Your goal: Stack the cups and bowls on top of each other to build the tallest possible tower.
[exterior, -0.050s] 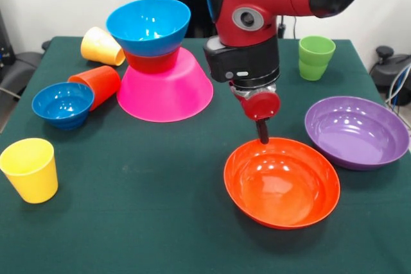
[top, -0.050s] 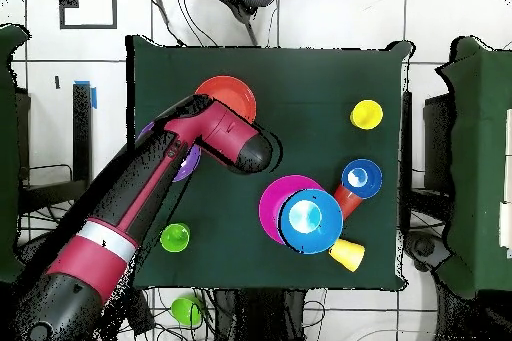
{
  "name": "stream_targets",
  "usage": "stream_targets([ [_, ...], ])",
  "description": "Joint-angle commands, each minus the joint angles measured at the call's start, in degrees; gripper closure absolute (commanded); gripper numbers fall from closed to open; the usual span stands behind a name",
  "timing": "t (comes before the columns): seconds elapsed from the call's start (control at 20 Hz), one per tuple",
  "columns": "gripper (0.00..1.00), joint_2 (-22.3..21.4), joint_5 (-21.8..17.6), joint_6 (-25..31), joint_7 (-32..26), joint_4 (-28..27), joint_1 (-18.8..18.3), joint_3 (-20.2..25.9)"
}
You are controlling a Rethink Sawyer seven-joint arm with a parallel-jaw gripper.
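Note:
The tower stands at the back left: an upturned large pink bowl (exterior, -0.050s: pixel 164 91) (top, -0.050s: pixel 270 207), a small orange bowl (exterior, -0.050s: pixel 151 62) on it, and a medium blue bowl (exterior, -0.050s: pixel 149 25) (top, -0.050s: pixel 309 220) upright on top. My gripper (exterior, -0.050s: pixel 262 134) hangs low at the far rim of the wide orange bowl (exterior, -0.050s: pixel 281 181) (top, -0.050s: pixel 226 95); the arm hides it in the overhead view. A wide purple bowl (exterior, -0.050s: pixel 356 131) (top, -0.050s: pixel 186 166) sits to the right. A small blue bowl (exterior, -0.050s: pixel 63 104) (top, -0.050s: pixel 361 178) rests beside an orange-red cup (exterior, -0.050s: pixel 97 83) (top, -0.050s: pixel 345 197) lying on its side.
One yellow cup (exterior, -0.050s: pixel 101 46) (top, -0.050s: pixel 347 254) lies on its side behind the tower. Another yellow cup (exterior, -0.050s: pixel 30 170) (top, -0.050s: pixel 366 114) stands upright at the front left. A green cup (exterior, -0.050s: pixel 316 57) (top, -0.050s: pixel 175 238) stands upright at the back right, near the table's edge.

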Motion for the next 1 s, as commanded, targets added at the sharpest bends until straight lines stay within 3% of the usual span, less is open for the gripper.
stream_targets([
  [0.05, 0.0, 4.3, -2.5, -0.5, -1.8, -2.3, -0.2, 7.6],
  [0.85, 0.0, 5.5, -5.5, -1.0, 0.8, -3.2, -0.1, 7.0],
  [1.0, 0.0, 5.1, -5.0, -0.9, -1.6, -2.6, -0.6, 7.8],
])
